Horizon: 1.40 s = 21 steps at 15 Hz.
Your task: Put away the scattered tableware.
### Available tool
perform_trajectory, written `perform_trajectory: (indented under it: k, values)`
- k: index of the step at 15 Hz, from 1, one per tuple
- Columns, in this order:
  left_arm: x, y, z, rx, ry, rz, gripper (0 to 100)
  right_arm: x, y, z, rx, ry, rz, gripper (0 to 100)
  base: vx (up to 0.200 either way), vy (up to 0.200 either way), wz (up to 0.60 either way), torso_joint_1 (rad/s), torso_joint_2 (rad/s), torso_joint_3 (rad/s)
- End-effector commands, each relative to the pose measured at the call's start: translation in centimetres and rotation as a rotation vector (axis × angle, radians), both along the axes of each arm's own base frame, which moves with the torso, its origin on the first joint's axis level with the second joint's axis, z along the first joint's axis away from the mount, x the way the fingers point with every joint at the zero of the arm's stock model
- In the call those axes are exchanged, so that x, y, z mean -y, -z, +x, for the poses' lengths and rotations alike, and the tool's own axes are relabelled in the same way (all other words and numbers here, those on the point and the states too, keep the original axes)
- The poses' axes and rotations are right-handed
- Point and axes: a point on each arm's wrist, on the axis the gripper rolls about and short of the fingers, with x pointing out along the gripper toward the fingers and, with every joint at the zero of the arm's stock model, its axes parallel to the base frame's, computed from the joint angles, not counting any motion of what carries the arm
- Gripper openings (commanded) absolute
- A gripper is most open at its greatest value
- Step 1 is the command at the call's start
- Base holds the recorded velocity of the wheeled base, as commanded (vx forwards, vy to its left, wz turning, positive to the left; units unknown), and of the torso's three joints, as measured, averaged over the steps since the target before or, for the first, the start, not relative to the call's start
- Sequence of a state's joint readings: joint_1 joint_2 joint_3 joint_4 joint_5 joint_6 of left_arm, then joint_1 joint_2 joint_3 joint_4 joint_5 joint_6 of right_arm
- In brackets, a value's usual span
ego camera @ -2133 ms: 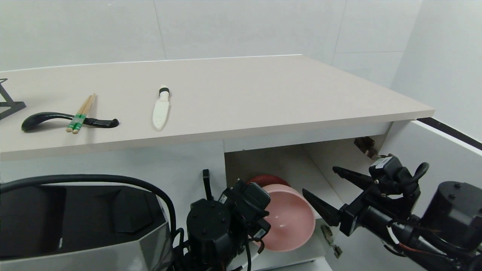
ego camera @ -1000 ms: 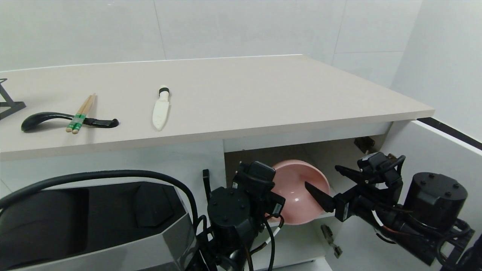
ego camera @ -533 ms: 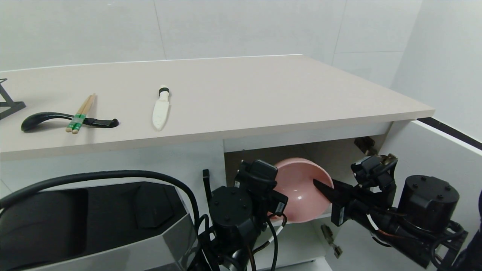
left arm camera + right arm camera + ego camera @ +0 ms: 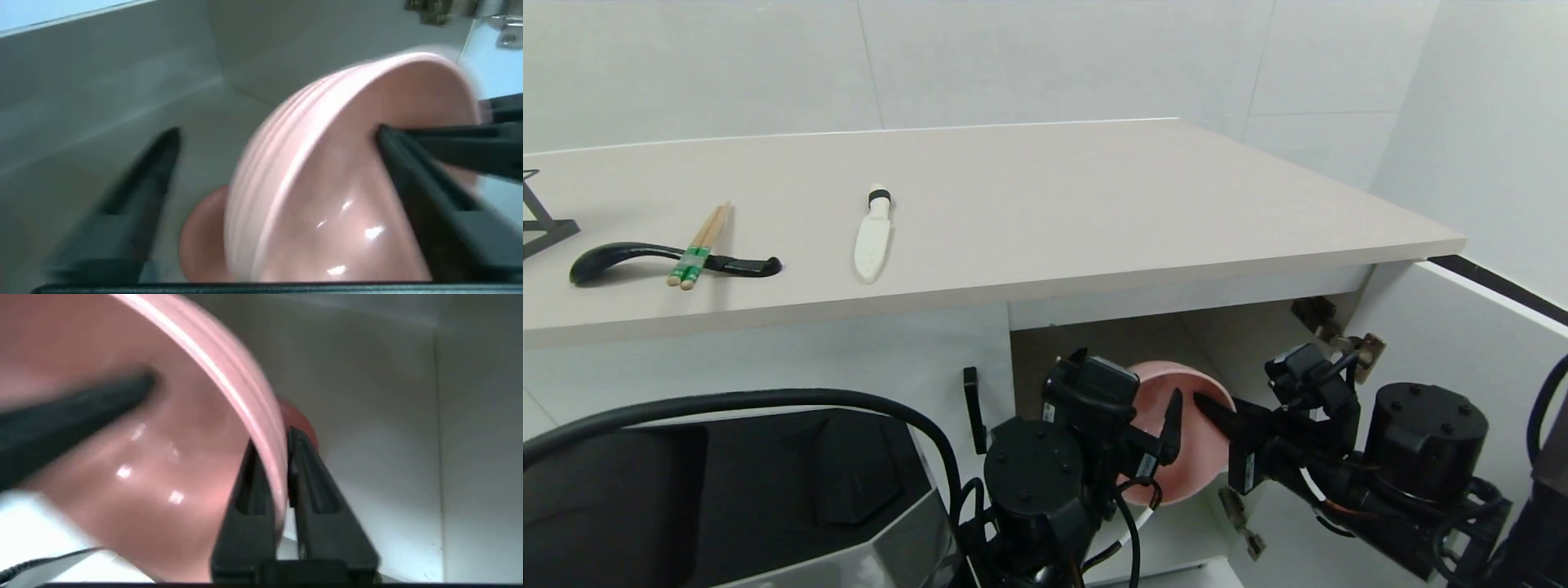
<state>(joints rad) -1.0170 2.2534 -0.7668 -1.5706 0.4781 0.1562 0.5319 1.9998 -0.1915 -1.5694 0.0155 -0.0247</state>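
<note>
My right gripper point(image 4: 274, 453) is clenched on the rim of the pink bowl point(image 4: 1191, 469), with one finger inside the wall and one outside. The bowl hangs steeply tilted in the open cabinet point(image 4: 1094, 343) and, as far as I can tell, it is not resting on the shelf. My left gripper point(image 4: 274, 147) is spread wide with the bowl between its fingers, and it seems to grasp nothing. Behind and below the bowl sits a red dish point(image 4: 298, 425).

I judge the bowl to be stiff and glazed (the bright spots inside suggest a smooth, slippery surface). It is probably ceramic or hard plastic, so not very light, and it could chip if it falls. A pinch at one point of the rim lets it swing around my fingers. I would therefore hold deep on the wall, not only on the lip, and lower it slowly. The ribs on the outside should give some friction. To nest on the red dish, it must first come level.
</note>
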Motion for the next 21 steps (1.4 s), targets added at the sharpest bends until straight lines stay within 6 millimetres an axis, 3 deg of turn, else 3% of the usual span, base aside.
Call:
perform_trajectory:
  k: [1, 6, 14, 17, 21]
  values:
    - [-0.2, -0.6, -0.7, 0.003, 0.012, -0.004, 100, 0.4, 1.2, 1.1, -0.031, 0.037, -0.018, 0, 0.000, 0.000, 0.00, 0.000, 0.00, 0.000]
    - [-2.0, -1.9, -2.3, -0.019, 0.032, -0.019, 100, 2.9, 3.4, 3.4, -0.087, 0.158, -0.043, 0, 0.000, 0.000, 0.00, 0.000, 0.00, 0.000]
    - [-6.3, -0.6, -5.8, -0.070, 0.317, 0.167, 100, 2.6, 3.2, 3.9, -0.071, 0.156, -0.030, 0, 0.000, 0.000, 0.00, 0.000, 0.00, 0.000]
    - [-8.9, -0.4, -7.0, -0.075, 0.471, 0.248, 100, 2.5, 3.1, 4.0, -0.064, 0.155, -0.024, 0, 0.000, 0.000, 0.00, 0.000, 0.00, 0.000]
    - [-13.0, -0.2, -7.1, -0.105, 0.508, 0.308, 100, 2.0, 2.7, 4.5, -0.055, 0.154, 0.021, 0, 0.000, 0.000, 0.00, 0.000, 0.00, 0.000]
